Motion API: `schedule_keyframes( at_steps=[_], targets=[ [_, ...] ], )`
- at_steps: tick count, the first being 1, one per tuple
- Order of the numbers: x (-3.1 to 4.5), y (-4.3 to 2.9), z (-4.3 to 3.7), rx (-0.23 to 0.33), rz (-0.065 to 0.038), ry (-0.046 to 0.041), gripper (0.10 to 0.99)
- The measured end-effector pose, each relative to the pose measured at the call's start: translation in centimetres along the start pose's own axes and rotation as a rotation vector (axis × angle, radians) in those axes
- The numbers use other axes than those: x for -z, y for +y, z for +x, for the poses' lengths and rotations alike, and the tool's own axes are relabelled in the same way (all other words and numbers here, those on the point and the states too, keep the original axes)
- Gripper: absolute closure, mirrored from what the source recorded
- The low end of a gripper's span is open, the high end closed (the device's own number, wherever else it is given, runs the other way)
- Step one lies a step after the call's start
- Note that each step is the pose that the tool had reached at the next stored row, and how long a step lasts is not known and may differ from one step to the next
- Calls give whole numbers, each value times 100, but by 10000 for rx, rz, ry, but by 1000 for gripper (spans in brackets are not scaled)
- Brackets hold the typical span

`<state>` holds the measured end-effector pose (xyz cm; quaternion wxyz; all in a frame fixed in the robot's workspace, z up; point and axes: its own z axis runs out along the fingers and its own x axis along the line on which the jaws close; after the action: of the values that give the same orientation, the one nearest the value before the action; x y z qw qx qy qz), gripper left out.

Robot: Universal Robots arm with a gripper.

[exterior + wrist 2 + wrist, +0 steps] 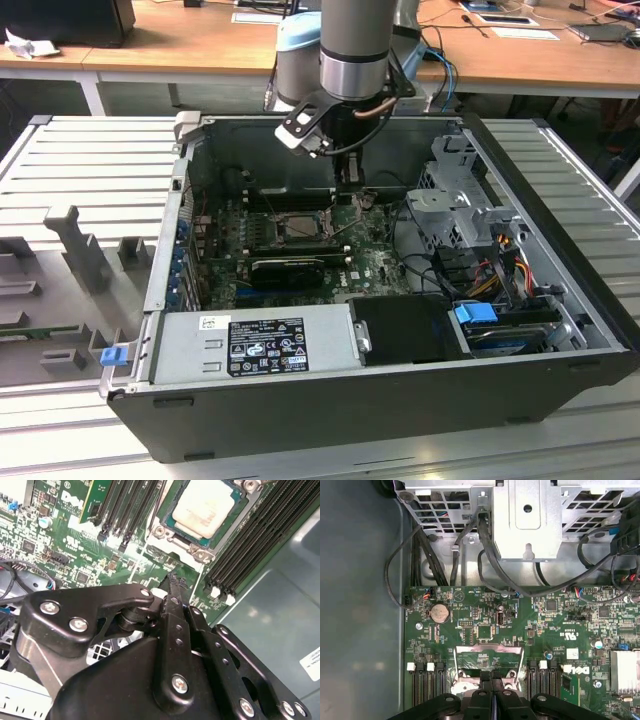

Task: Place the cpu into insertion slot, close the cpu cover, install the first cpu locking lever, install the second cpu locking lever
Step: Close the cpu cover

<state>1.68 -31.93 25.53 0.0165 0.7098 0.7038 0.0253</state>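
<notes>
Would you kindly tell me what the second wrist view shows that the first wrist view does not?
The second wrist view gives a clear look at the cpu lying in the insertion slot. The first wrist view adds the silvery drive cage, black cables and a round coin battery. Both share the gripper, fingers shut, above the green motherboard.

Nothing I can make out: the black label (268, 347) on the power supply (330, 345) carries print too small to read.

The cpu (207, 507) lies in the insertion slot (186, 541) (tool (175, 580) nearby).
</notes>
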Motion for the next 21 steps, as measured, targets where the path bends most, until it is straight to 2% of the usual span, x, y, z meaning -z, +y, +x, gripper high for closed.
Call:
schedule_keyframes(
  at_steps=[7,21],
  targets=[
    [50,52,3,0,0,1,980],
    [32,329,5,-1,12,-1,980]
  ],
)
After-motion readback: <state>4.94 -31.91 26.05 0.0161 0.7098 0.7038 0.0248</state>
